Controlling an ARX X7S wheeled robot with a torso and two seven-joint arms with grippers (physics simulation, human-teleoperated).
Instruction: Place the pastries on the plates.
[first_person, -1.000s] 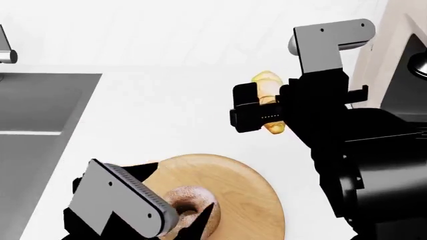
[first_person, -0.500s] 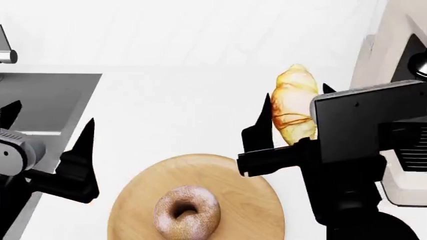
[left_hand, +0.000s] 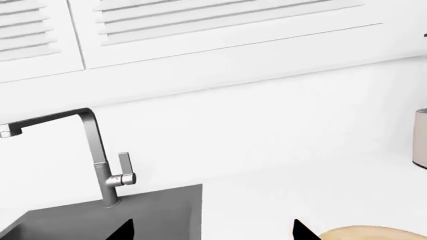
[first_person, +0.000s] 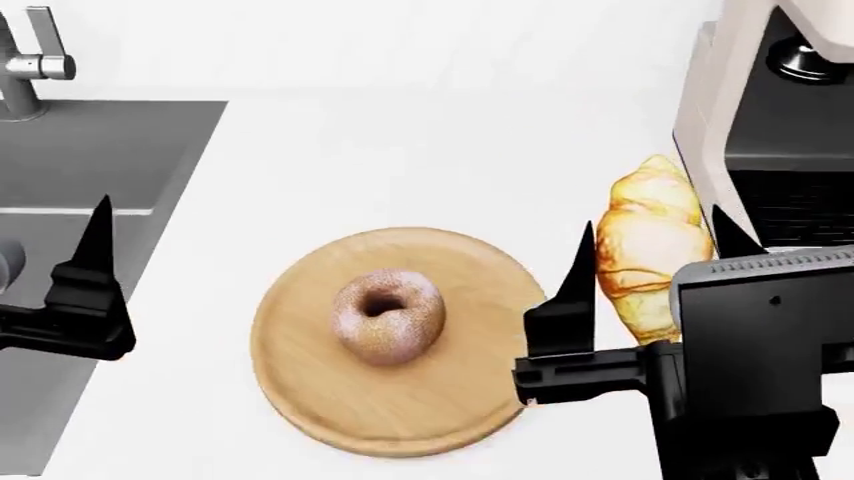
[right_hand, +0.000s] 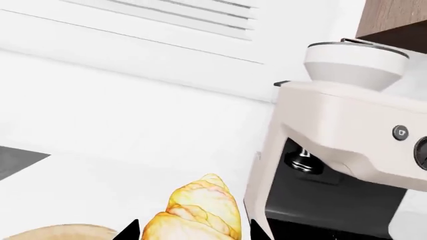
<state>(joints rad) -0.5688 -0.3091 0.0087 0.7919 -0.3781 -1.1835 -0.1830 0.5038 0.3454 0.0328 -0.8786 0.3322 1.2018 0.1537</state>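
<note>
Bright, even, sourceless light fills all three views. The white desk is nearly blown out, its edge against the wall barely readable toward 12 o'clock. Shadows are almost absent; the wooden plate casts none. Everything is sharp, with no blur, glare or visible edge distortion.

The croissant's near end hides behind the right gripper; the coffee machine is cut off right.
</note>
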